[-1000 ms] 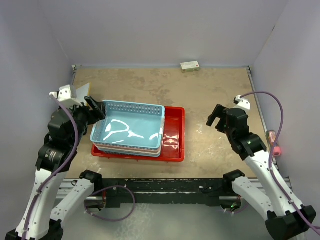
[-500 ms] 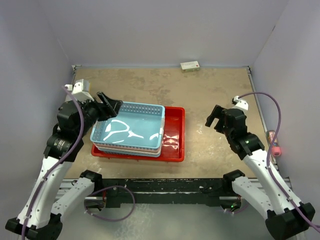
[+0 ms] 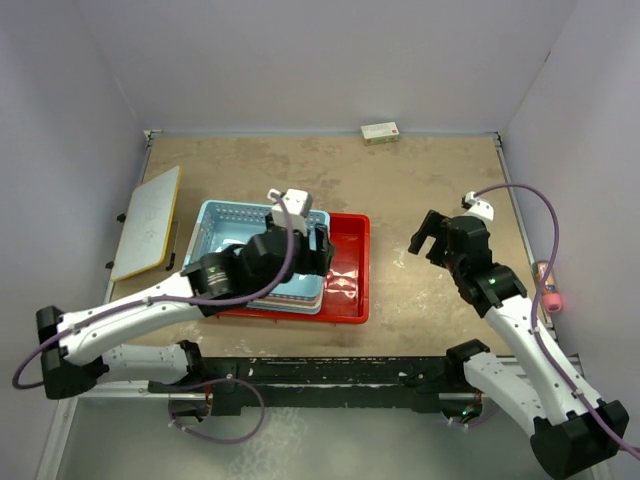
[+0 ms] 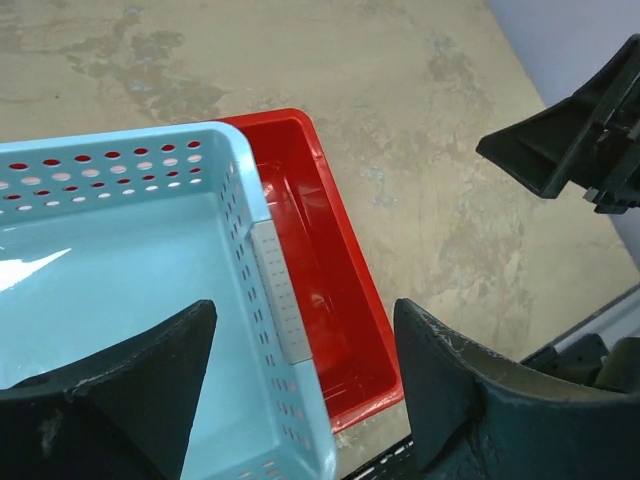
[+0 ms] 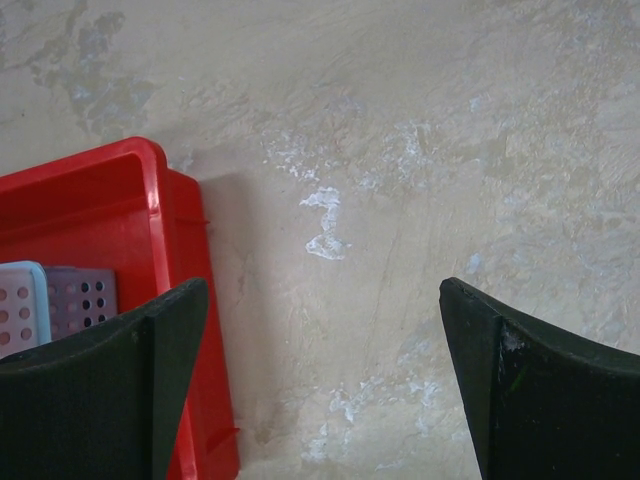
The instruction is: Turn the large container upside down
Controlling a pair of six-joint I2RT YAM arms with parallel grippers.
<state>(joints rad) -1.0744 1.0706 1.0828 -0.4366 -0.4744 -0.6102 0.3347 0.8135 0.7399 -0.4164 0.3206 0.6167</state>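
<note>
Obstruction: blue basket (image 3: pixel 228 214) nests inside large container (image 3: pixel 348 272), both directly beneath left end effector (image 4: pixel 300 310). Its jaws are spread astride the basket's rim, likely to clear it before flipping. Right end effector (image 5: pixel 322 290), spread too, hovers over table (image 3: pixel 400 190), container's free edge just beside it.

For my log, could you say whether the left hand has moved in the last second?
Yes: the left hand swung right, from the left end of the blue basket to its right end.

No words, labels, brands or numbers can be read. A small box (image 3: pixel 380 132) sits at the counter's (image 3: pixel 430 180) far edge, beyond the red tray (image 3: pixel 350 262); any print on it is too small to make out.
</note>
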